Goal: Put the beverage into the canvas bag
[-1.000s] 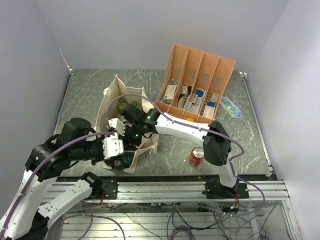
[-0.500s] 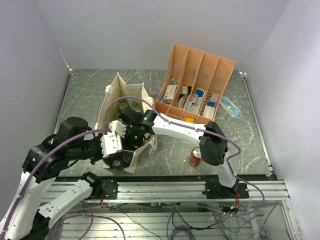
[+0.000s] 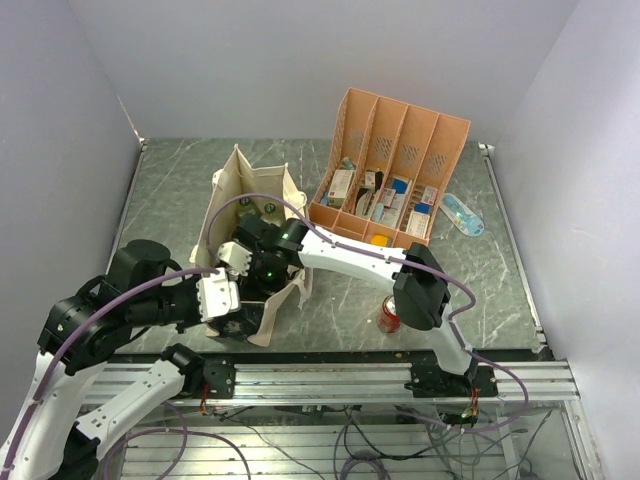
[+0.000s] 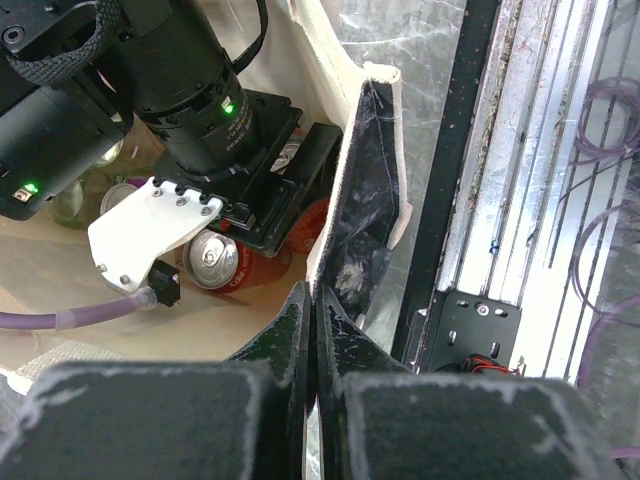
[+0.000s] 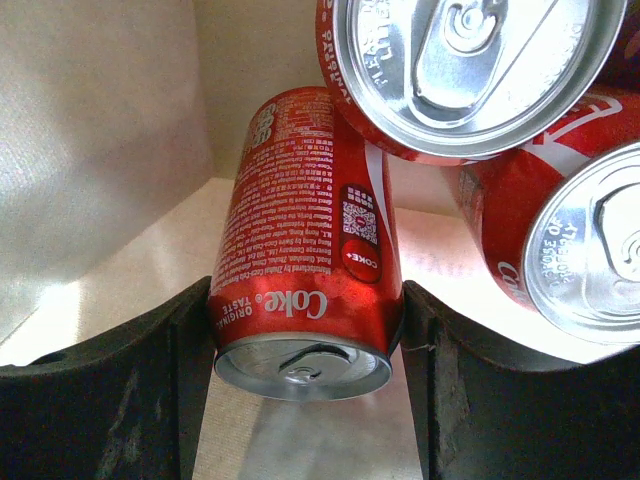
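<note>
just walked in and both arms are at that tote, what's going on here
The left gripper pinches the canvas bag at its dark end, apparently holding it open. The right gripper is deep inside, closed on a Coke can next to two other Coke cans. Another red can stands on the table outside.

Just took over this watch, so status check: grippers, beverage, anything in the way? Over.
Left gripper shut on canvas bag rim. Right gripper inside bag, shut on Coke can. Two other cans close beside it.
</note>
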`<state>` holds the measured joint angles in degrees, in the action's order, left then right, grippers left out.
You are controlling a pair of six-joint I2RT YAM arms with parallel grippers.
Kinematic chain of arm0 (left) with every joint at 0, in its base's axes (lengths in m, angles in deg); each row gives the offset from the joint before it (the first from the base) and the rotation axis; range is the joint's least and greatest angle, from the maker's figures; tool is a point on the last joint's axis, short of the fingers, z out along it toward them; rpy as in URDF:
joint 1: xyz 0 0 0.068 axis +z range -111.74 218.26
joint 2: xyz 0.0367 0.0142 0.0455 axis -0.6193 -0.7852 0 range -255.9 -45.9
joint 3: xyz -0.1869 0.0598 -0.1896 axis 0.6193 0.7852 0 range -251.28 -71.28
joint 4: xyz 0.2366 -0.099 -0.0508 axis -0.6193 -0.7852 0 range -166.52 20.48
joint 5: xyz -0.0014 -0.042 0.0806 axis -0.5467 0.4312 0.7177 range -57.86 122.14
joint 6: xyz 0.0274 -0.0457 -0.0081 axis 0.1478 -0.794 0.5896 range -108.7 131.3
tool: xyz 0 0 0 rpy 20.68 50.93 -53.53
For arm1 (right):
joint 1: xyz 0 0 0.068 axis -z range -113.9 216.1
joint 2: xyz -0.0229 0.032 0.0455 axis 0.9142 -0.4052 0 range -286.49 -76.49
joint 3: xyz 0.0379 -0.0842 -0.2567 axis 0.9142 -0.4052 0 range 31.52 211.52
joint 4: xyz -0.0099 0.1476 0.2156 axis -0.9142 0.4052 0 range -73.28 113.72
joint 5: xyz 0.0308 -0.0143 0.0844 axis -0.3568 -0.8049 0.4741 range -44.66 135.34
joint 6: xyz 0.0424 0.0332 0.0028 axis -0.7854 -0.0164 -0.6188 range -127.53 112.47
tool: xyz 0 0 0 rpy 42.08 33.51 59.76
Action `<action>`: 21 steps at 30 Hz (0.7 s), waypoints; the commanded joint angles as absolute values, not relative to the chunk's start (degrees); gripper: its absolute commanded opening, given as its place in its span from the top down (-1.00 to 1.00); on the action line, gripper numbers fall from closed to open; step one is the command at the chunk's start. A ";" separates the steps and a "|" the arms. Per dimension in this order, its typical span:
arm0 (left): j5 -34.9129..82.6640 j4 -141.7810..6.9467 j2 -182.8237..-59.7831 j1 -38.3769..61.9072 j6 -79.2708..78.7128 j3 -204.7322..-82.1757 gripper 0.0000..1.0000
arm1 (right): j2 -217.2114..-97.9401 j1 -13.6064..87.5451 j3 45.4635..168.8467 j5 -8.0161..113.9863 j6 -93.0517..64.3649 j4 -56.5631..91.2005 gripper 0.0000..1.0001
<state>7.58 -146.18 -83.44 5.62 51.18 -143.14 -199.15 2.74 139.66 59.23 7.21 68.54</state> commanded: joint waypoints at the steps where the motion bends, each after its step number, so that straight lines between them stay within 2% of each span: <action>1: 4.11 -148.05 -81.93 5.92 51.41 -146.19 0.86 | -202.06 4.54 141.25 49.12 8.99 70.40 1.00; 12: 2.46 -148.20 -81.23 6.85 53.84 -144.67 0.86 | -201.12 4.95 141.06 45.56 9.51 70.40 1.00; 21: 1.64 -148.08 -81.39 7.67 54.41 -144.36 0.86 | -202.11 5.05 139.62 49.96 9.10 69.58 1.00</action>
<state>6.47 -146.75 -82.54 7.35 54.44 -143.12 -199.78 3.36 141.12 54.75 7.72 69.78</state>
